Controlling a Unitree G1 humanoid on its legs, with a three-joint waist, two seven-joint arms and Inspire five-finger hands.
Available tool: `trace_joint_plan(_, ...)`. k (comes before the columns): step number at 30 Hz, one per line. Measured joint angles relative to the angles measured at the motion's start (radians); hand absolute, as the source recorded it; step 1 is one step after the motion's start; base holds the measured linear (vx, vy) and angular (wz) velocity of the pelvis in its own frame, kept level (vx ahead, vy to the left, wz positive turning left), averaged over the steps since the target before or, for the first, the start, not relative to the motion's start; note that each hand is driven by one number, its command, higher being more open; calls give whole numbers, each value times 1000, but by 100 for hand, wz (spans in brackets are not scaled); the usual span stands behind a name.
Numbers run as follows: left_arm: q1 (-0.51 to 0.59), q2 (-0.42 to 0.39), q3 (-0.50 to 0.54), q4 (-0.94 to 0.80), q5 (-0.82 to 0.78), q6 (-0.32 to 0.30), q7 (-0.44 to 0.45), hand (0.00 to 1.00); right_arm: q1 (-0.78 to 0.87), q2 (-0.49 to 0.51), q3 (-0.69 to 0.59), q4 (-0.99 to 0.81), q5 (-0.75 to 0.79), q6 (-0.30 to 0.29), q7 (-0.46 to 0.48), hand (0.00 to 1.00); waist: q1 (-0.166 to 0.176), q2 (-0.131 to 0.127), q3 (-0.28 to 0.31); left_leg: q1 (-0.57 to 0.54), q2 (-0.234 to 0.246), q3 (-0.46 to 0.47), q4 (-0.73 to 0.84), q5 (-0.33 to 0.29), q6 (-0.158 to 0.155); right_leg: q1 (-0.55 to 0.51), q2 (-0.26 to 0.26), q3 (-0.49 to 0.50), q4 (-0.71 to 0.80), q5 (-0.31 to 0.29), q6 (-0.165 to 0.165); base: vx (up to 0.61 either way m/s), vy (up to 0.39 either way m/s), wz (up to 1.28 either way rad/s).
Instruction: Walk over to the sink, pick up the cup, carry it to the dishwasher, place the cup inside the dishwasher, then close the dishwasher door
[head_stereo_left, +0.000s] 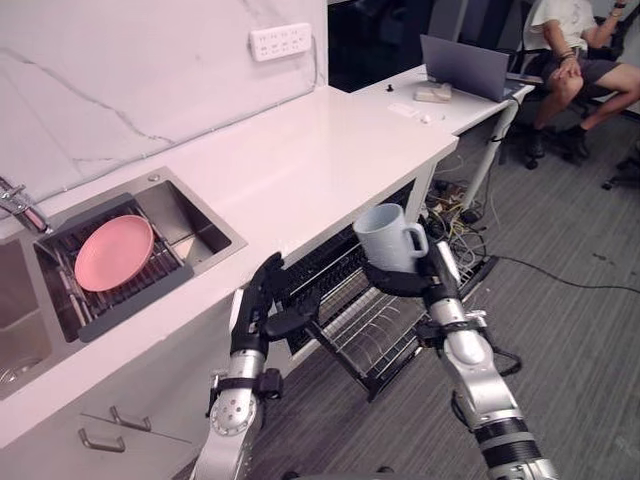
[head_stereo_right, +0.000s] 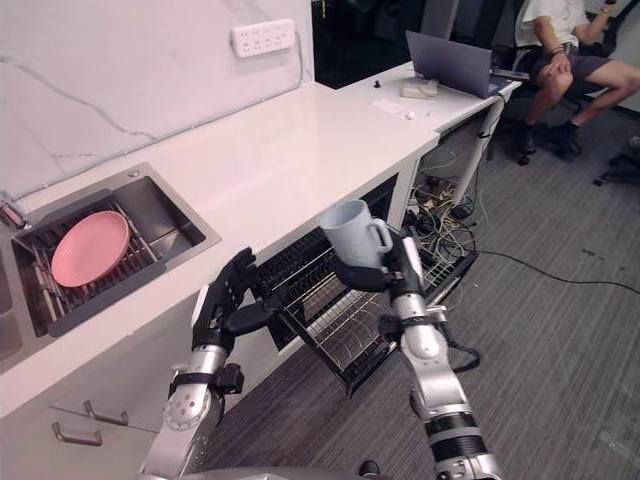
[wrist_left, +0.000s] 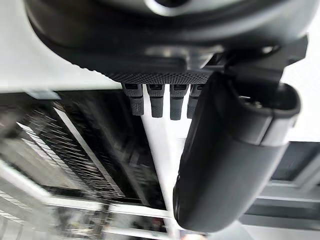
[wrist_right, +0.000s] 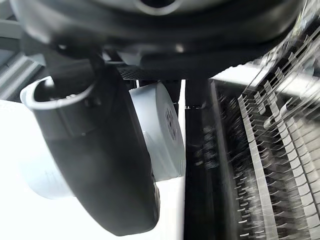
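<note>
Cup (head_stereo_left: 388, 237) upright, grasped from the side by raised right hand (head_stereo_left: 398, 280), over pulled-out dishwasher rack (head_stereo_left: 372, 335), just off the surface (head_stereo_left: 300, 170) edge. Left hand (head_stereo_left: 258, 312) released, fingers straight, beside the rack.

Nothing legible in any view. Small dark print, perhaps a stamp, on the pale underside of the cup (wrist_right: 162, 131), near the middle of the right wrist view; too blurred to make out as letters or numbers.
</note>
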Motion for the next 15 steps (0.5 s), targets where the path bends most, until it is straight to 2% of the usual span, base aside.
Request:
trace_joint_plan(3, -1, 10, -7, 45, -5, 3, -40, 90, -23, -8, 19, 151, -13, 2, 9, 30, 8, -9, 52, -32, 2, -18, 0, 16, 2, -43, -8, -17, 47, -18, -4, -31, 0, 18)
trace_joint_plan(7, -21, 15, -3, 113, -5, 9, -56, 90, -105, -13, 25, 287, -38, 15, 9, 30, 13, -8, 135, -85, 0, -34, 9, 35, 4, -117, -24, -32, 130, -44, -8, -83, 6, 15)
trace_joint_plan(9, -53, 29, 5, 172, -5, 12, -55, 90, -200, -30, 26, 377, -40, 16, 5, 30, 24, -8, 196, -133, -3, -37, 41, 39, 7, -184, -43, -32, 207, -66, -13, -124, 22, 10)
trace_joint_plan(15, -113, 37, 85, 278, -6, 17, -27, 90, -507, -81, 10, 623, -47, 28, -47, 30, 50, 0, 320, -236, -10, -68, 86, 57, 5, -284, -69, -55, 291, -76, -22, -117, 11, 17)
